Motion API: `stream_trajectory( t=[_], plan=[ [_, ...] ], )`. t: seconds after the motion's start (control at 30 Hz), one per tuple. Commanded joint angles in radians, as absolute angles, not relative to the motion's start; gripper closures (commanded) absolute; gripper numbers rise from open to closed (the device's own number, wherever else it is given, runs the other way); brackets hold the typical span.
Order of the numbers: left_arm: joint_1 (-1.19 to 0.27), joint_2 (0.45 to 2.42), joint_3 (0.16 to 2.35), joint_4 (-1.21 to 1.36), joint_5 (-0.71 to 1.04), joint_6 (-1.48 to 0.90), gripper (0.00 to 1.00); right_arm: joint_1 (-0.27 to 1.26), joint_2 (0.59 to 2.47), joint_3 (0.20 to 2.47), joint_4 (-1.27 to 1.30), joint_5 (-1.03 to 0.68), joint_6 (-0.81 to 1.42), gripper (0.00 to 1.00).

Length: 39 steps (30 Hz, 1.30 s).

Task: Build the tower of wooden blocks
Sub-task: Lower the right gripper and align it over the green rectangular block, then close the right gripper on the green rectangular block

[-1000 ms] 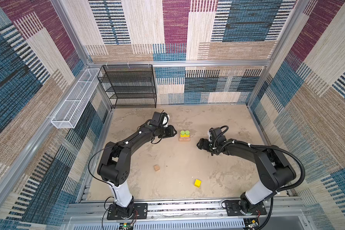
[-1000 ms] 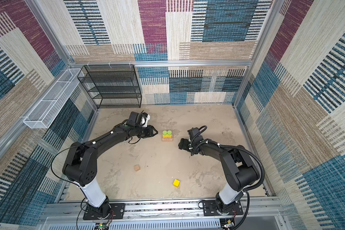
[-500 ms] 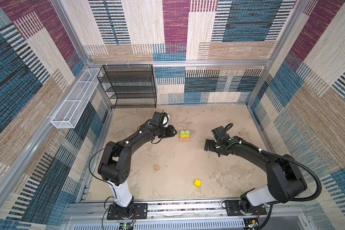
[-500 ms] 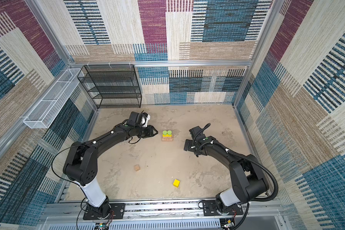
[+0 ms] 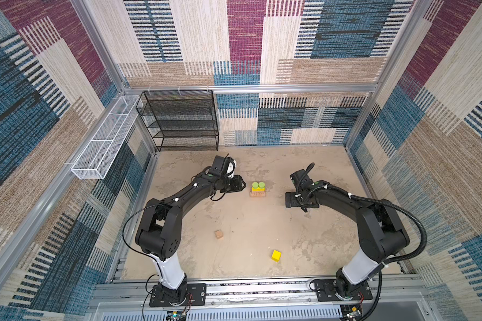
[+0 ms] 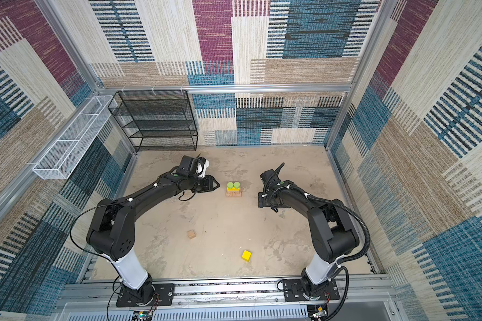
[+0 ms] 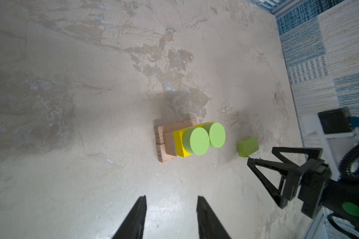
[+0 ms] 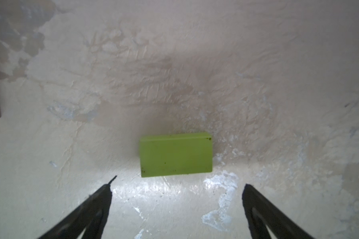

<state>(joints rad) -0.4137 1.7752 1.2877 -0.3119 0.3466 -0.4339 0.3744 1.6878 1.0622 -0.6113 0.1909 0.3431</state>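
Observation:
The wood block tower (image 5: 258, 189) (image 6: 233, 189) stands mid-floor: two lime green discs (image 7: 203, 138) side by side on a yellow bar (image 7: 178, 142) over tan bars (image 7: 164, 134). My left gripper (image 5: 242, 184) (image 7: 171, 199) hangs open and empty just left of it. My right gripper (image 5: 287, 200) (image 8: 178, 184) is open wide to the tower's right, over a lime green bar (image 8: 175, 155) (image 7: 248, 147) that lies flat just beyond its fingertips. In both top views the arm hides this bar. A tan cube (image 5: 219, 234) and a yellow cube (image 5: 276, 255) lie loose nearer the front.
A black wire shelf (image 5: 182, 122) stands at the back left corner. A white wire basket (image 5: 103, 139) hangs on the left wall. Patterned walls close the floor on three sides, and a metal rail (image 5: 248, 289) with both arm bases runs along the front.
My right gripper has drawn a little to the right, away from the tower, and its jaws have widened. The left arm and the blocks have not moved.

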Motion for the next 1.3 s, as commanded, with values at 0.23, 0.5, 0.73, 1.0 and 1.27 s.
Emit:
stream_trajectory(
  t=[0.23, 0.5, 0.73, 1.0, 1.27],
  plan=[
    [-0.407, 1.763, 1.288, -0.314, 0.351, -0.408, 0.55, 0.358, 1.754, 1.104, -0.607, 0.193, 0.289, 0.01],
    [-0.406, 1.762, 1.286, -0.316, 0.347, -0.407, 0.56, 0.357, 1.797, 1.131, -0.612, 0.187, 0.284, 0.08],
    [-0.406, 1.761, 1.285, -0.316, 0.35, -0.408, 0.56, 0.356, 1.807, 1.137, -0.607, 0.187, 0.29, 0.2],
    [-0.405, 1.763, 1.285, -0.316, 0.35, -0.408, 0.56, 0.356, 1.817, 1.15, -0.601, 0.177, 0.291, 0.27],
    [-0.404, 1.764, 1.288, -0.318, 0.351, -0.408, 0.56, 0.354, 1.821, 1.148, -0.598, 0.166, 0.294, 0.35]
  ],
)
